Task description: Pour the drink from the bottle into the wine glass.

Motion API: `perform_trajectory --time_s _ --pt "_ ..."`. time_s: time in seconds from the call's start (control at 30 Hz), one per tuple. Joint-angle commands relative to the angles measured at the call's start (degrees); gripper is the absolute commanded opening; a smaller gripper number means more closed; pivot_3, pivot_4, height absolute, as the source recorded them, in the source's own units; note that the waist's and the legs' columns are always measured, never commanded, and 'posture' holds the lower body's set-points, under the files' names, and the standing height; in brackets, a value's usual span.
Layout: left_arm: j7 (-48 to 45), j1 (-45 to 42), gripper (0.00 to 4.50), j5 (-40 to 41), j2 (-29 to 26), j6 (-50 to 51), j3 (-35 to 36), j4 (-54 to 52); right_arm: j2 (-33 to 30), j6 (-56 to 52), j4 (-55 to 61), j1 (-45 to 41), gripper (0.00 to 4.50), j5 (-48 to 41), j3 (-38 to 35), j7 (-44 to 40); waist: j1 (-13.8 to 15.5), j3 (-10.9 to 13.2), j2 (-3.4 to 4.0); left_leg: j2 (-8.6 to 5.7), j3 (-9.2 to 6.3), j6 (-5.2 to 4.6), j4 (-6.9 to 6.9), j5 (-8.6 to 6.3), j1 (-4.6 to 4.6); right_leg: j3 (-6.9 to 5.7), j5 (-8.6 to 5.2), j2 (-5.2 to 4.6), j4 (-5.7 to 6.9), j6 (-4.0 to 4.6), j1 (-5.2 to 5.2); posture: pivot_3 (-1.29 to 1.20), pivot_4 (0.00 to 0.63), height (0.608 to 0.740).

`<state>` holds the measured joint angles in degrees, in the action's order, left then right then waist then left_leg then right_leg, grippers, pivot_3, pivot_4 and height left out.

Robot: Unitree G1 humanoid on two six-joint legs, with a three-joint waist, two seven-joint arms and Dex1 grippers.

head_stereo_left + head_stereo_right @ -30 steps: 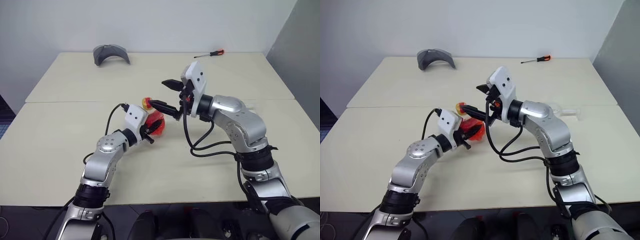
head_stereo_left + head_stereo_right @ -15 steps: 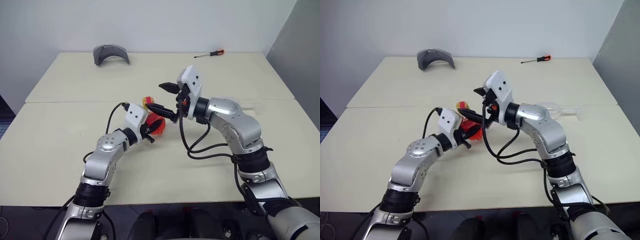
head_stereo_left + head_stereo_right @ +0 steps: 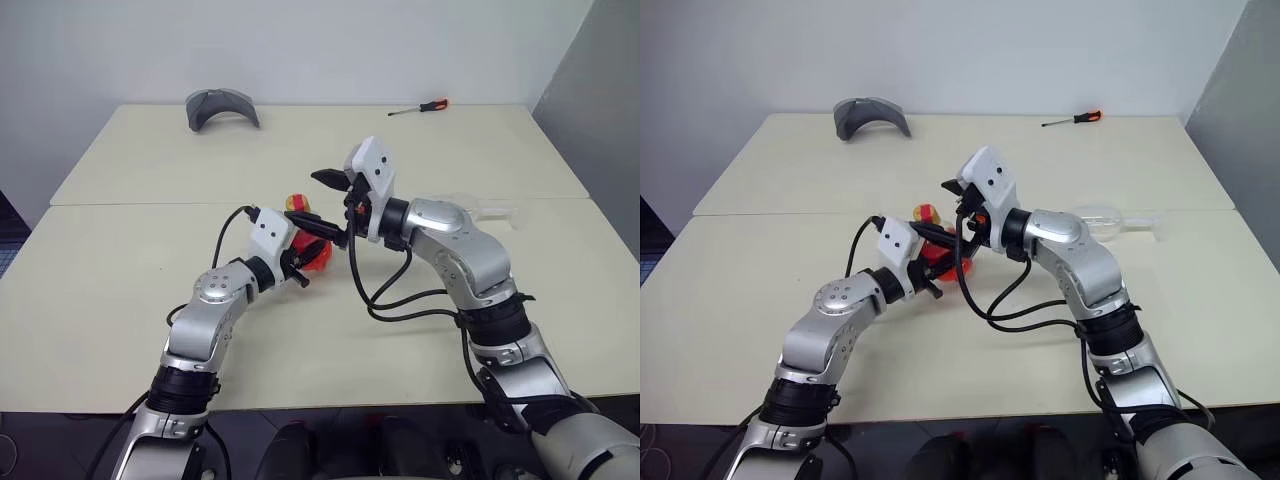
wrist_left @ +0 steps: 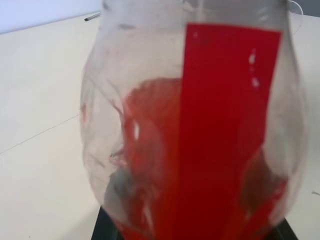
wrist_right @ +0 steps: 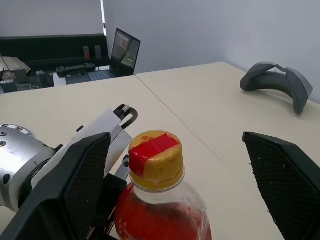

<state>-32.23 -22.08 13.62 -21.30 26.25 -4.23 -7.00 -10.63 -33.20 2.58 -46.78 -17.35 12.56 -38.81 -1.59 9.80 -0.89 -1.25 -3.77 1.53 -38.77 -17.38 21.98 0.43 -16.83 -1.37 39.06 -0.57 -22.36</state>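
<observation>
While the left end effector point(image 3: 296, 262) grips the bottle point(image 3: 308, 246), its cap point(image 5: 155, 158) remains on; right end effector point(image 3: 330, 203) wide around it. Glass point(image 3: 1102, 219) lies empty; pouring unstarted.

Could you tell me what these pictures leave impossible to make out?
- Wine glass: lies behind the right arm in the head views, its bowl partly hidden.
- Bottle: its base is cut off by the right wrist view's edge.
- Left gripper: its fingers are largely hidden by the bottle.
</observation>
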Motion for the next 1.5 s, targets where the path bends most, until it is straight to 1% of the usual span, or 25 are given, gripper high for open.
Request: perform_trajectory --time_s 0.03,0.27,0.33,0.43,0.73,0.87,1.13,1.27,1.3,1.33,1.47,1.5 --pt "-0.7 -0.2 1.02 0.6 -0.2 -1.5 0.6 -3.6 0.6 1.4 1.0 -1.4 3.88 -0.2 -0.4 -0.4 0.0 0.0 0.0 0.0 0.0 0.0 0.0 0.0 0.0 0.0 0.0 0.0 0.0 0.0 0.0 0.0 0.15 0.74" --pt "-0.9 -0.1 1.02 0.3 -0.1 -2.3 0.6 -2.8 0.9 1.6 1.1 -1.2 1.38 -0.2 -0.7 -1.2 0.0 0.0 0.0 0.0 0.0 0.0 0.0 0.0 0.0 0.0 0.0 0.0 0.0 0.0 0.0 0.0 0.15 0.74" --pt "-1.0 -0.2 1.0 0.2 -0.1 -2.6 0.6 -2.3 0.9 1.6 1.1 -1.1 0.91 -0.3 -0.7 -1.6 0.0 0.0 0.0 0.0 0.0 0.0 0.0 0.0 0.0 0.0 0.0 0.0 0.0 0.0 0.0 0.0 0.15 0.74" --pt "-1.2 -0.3 0.98 0.1 -0.1 -2.9 0.8 -1.9 0.8 1.7 0.9 -1.2 0.01 -0.3 -0.7 -1.9 0.0 0.0 0.0 0.0 0.0 0.0 0.0 0.0 0.0 -0.01 0.0 0.0 0.0 0.0 0.0 0.0 0.15 0.74" --pt "-1.5 0.1 0.98 0.1 -0.2 -3.1 1.0 -1.9 0.0 2.5 -0.3 -2.0 0.0 0.0 -0.9 -3.1 0.0 0.0 0.0 0.0 0.0 0.0 0.0 0.0 0.0 0.0 0.0 0.0 0.0 0.0 0.0 0.0 0.15 0.74" --pt "-1.5 0.2 0.98 0.1 -0.3 -3.2 1.1 -1.8 -0.6 2.1 0.1 -2.0 0.0 -1.4 -1.9 -4.2 0.0 0.0 0.0 0.0 0.0 0.0 0.0 0.0 0.0 0.0 0.0 0.0 0.0 0.0 0.0 0.0 0.15 0.74" --pt "-1.6 0.4 0.98 0.3 -0.8 -3.4 1.4 -1.9 -4.0 1.8 3.0 0.1 0.0 -3.5 -2.0 -8.0 0.0 0.0 0.0 0.0 -0.01 -0.01 0.0 0.0 0.0 0.0 0.0 0.0 -0.01 0.0 0.0 0.0 0.15 0.74" --pt "-1.5 0.2 0.98 0.3 -0.9 -3.4 1.3 -1.8 -4.2 1.1 3.4 0.9 0.0 -4.0 -2.2 -8.1 0.0 0.0 0.0 0.0 0.01 -0.01 0.0 -0.01 0.0 0.01 0.0 0.0 -0.01 0.0 0.01 0.0 0.15 0.74" --pt "-1.5 0.1 0.98 0.3 -0.9 -3.4 1.3 -1.7 -3.9 0.6 3.4 0.9 0.35 -4.5 -2.4 -8.0 0.0 0.0 0.0 0.0 0.01 -0.01 0.0 -0.01 0.0 0.01 0.0 0.0 0.0 0.0 0.0 0.0 0.15 0.74" --pt "-1.5 0.0 0.98 0.3 -0.9 -3.3 1.3 -1.7 -3.8 0.3 3.3 0.9 0.56 -4.8 -2.5 -8.0 0.0 0.0 0.0 0.0 0.0 -0.01 0.0 -0.01 0.0 0.01 0.0 0.0 0.01 0.0 0.0 0.0 0.15 0.74" --pt "-1.5 -0.3 0.98 0.2 -0.9 -3.3 1.3 -1.5 -3.4 1.2 2.8 0.4 1.9 -4.3 -2.0 -7.3 0.0 0.0 0.0 0.0 -0.01 -0.01 -0.01 0.0 -0.01 0.0 0.0 0.0 0.02 0.0 0.01 0.0 0.15 0.74" --pt "-1.5 -0.3 0.98 0.3 -0.9 -3.2 1.3 -1.6 -3.4 1.3 2.7 0.3 2.31 -4.3 -1.9 -7.3 0.0 0.0 0.0 0.0 0.0 -0.01 -0.01 0.0 -0.01 0.0 0.0 0.0 0.01 0.0 0.01 0.0 0.15 0.74"
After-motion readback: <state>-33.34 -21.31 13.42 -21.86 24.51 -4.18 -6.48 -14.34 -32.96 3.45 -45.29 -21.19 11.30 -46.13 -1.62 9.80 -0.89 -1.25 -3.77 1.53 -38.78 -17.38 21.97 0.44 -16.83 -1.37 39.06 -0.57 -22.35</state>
